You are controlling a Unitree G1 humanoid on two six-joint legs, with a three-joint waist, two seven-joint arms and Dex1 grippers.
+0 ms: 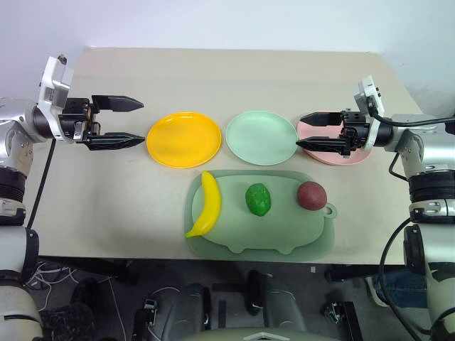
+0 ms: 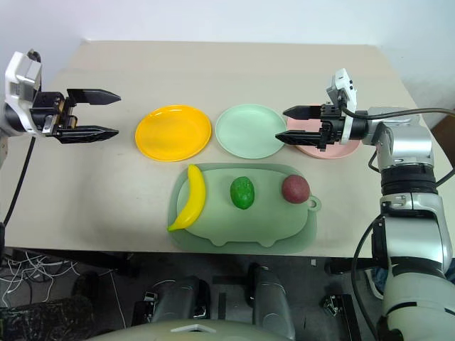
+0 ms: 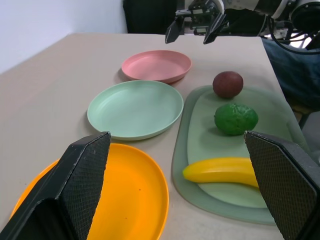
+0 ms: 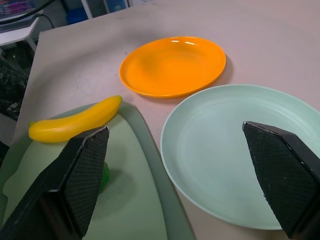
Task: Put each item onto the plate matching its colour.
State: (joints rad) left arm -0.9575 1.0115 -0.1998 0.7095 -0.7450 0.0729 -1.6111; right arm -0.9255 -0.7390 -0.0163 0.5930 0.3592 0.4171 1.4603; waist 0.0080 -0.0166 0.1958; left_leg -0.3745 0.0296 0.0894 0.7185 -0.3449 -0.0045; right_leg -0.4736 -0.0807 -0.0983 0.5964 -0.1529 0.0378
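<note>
A: Where do the grippers stand?

B: Both are empty with jaws spread wide. The left gripper point(image 1: 122, 123) hangs beside the yellow-orange plate point(image 1: 184, 139); the right gripper point(image 1: 313, 131) hangs over the pink plate point(image 1: 357, 155), jaws pointing toward the mint green plate point(image 1: 261, 138).

A: And the fruit?

B: The banana point(image 1: 205, 204), green fruit point(image 1: 258, 199) and maroon fruit point(image 1: 311, 195) all lie on the pig-shaped mat point(image 1: 284, 238), clear of both jaws.

A: Do the wrist views differ?

B: The left wrist view frames all three plates and fruits between its fingers point(image 3: 75, 185). The right wrist view frames the orange and mint plates and the banana, with the green fruit half hidden behind one finger.
</note>
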